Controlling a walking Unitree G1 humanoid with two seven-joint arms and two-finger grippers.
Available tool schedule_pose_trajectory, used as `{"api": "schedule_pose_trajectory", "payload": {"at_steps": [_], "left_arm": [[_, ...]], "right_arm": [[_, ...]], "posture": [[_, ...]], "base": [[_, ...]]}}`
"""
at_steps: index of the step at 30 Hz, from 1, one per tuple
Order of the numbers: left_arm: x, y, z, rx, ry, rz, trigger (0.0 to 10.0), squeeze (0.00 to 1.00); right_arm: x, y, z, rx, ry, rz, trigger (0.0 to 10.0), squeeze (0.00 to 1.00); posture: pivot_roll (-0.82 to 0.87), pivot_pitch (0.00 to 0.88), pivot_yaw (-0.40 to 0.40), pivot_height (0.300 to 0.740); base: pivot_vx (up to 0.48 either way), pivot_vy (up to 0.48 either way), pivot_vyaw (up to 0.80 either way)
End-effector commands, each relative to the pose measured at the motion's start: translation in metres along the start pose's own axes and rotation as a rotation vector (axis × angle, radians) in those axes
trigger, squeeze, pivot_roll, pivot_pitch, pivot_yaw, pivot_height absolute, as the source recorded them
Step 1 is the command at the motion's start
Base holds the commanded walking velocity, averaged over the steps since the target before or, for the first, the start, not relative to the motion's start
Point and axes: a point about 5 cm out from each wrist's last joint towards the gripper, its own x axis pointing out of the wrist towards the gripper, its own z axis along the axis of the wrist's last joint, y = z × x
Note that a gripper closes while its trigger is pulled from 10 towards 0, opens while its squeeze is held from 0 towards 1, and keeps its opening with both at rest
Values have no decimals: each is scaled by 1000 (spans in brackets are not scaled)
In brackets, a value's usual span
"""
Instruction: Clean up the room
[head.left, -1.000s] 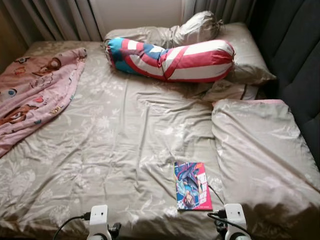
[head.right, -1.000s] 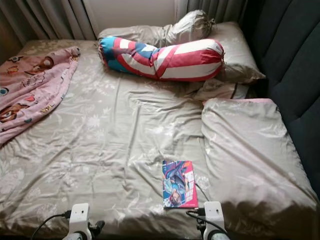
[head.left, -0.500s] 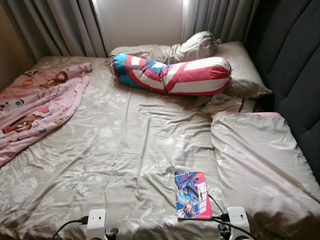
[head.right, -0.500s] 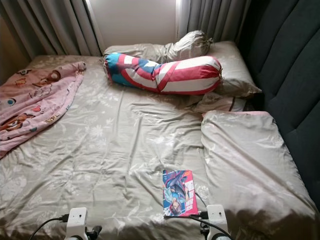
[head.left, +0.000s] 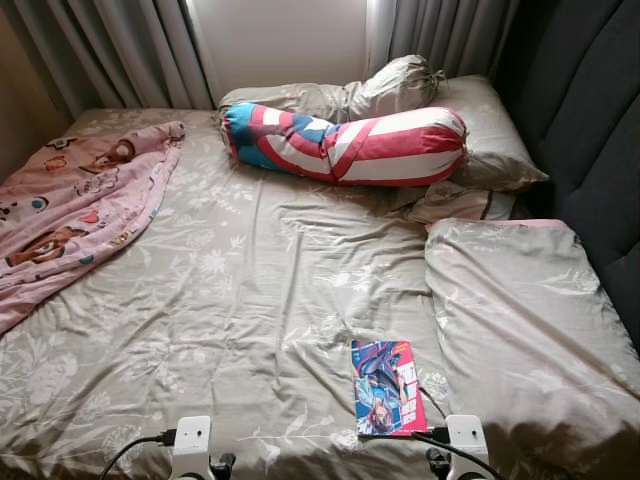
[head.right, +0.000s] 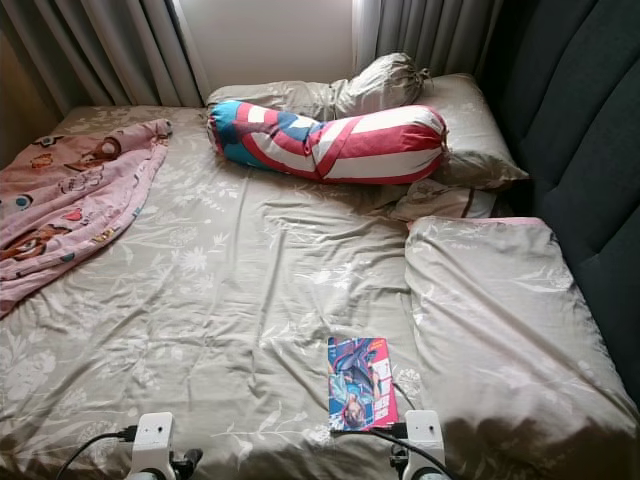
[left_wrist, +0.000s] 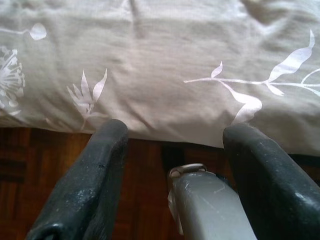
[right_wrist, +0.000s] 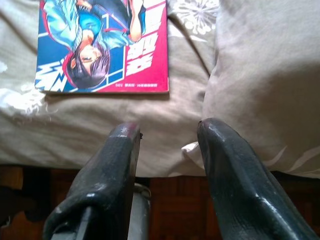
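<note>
A colourful comic book (head.left: 387, 388) lies flat on the grey flowered bedsheet (head.left: 240, 290) near the bed's front edge, right of centre. My right gripper (right_wrist: 167, 137) hangs open just off the bed's edge, a short way below the book (right_wrist: 102, 45). Open too, my left gripper (left_wrist: 175, 137) is at the sheet's hanging edge (left_wrist: 160, 75) further left, with wooden floor beneath it. Both wrists (head.left: 192, 445) (head.left: 465, 445) show at the bottom of the eye views.
A red, white and blue bolster (head.left: 345, 140) and grey pillows (head.left: 480, 120) lie along the far side of the bed. A pink cartoon blanket (head.left: 70, 210) covers the left side. A grey folded duvet (head.left: 520, 320) lies on the right, beside a dark padded headboard (head.left: 590, 130).
The camera view has tilted up a little, so the bed sits lower in the picture. The book and bedding have not moved. Both grippers stay low at the bed's edge.
</note>
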Motion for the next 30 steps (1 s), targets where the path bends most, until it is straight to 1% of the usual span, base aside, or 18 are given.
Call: {"api": "schedule_pose_trajectory", "payload": {"at_steps": [1,4,8,13,18,21,23,30], "left_arm": [[0,2,-2,6,18,3,10000,0],[0,2,-2,13,18,-1,10000,0],[-1,2,-4,15,21,-1,10000,0],[-2,4,-8,28,34,4,10000,0],[-2,4,-9,33,39,2,10000,0],[-2,4,-10,35,40,0,10000,0],[-2,4,-9,36,39,-1,10000,0],[-2,5,-9,40,41,0,10000,0]], "right_arm": [[0,3,-3,28,23,-6,10000,0],[-1,-1,-6,27,24,-7,10000,0],[-1,-1,-8,6,29,4,10000,0],[-4,-6,-17,0,46,4,10000,0],[-5,-7,-21,2,56,1,10000,0],[-5,-6,-22,-2,60,4,10000,0],[-5,-6,-22,9,61,2,10000,0],[-6,-4,-22,6,61,16,10000,0]], "posture": [[7,112,10,740],[7,117,10,740],[7,126,11,740],[9,146,14,740],[1,159,14,740],[1,160,14,740],[2,163,13,740],[1,159,14,740]], "base": [[0,0,0],[0,0,0],[0,0,0],[0,0,800],[0,0,800],[0,0,517],[0,0,0],[0,0,0]]}}
